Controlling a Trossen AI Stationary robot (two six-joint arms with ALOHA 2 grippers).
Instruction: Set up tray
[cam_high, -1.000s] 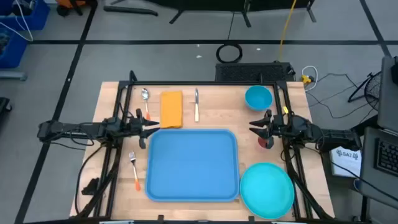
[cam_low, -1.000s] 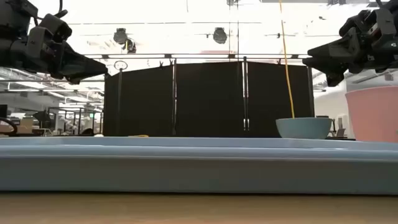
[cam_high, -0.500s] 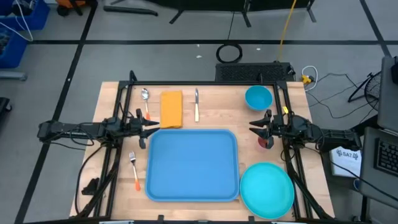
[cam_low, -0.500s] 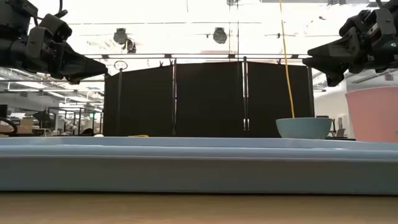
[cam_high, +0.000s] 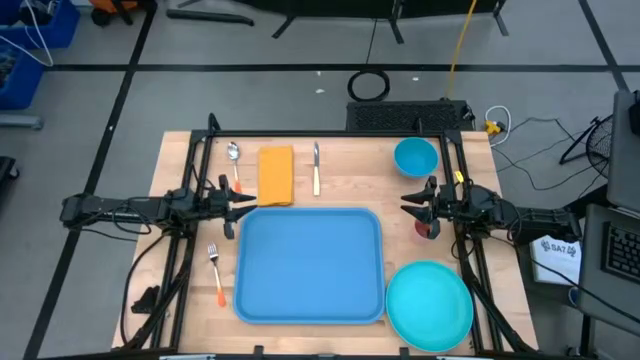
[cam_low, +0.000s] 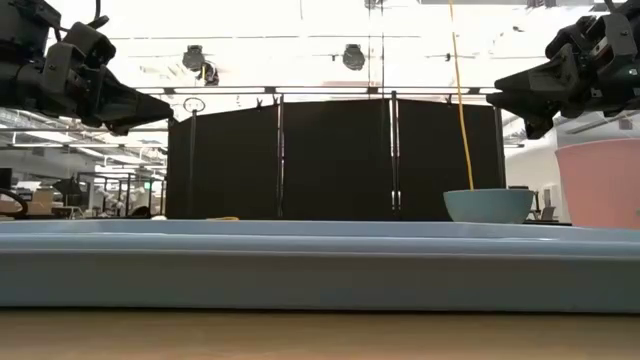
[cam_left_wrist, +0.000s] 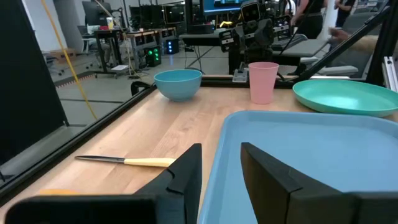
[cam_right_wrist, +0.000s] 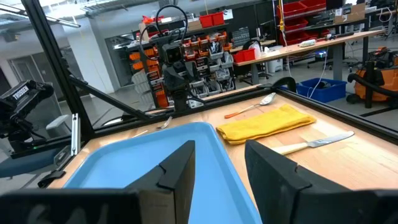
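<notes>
My left end effector (cam_high: 243, 203) and right end effector (cam_high: 407, 203) hover above the table (cam_high: 340, 175), fingers apart, flanking the tray's (cam_high: 310, 264) far corners.

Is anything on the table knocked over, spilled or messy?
Nothing stands out. The tray lies flat and bare, the pink cup and blue bowl stand upright, and the yellow napkin, knife, spoon and fork lie tidy on the wood.
</notes>
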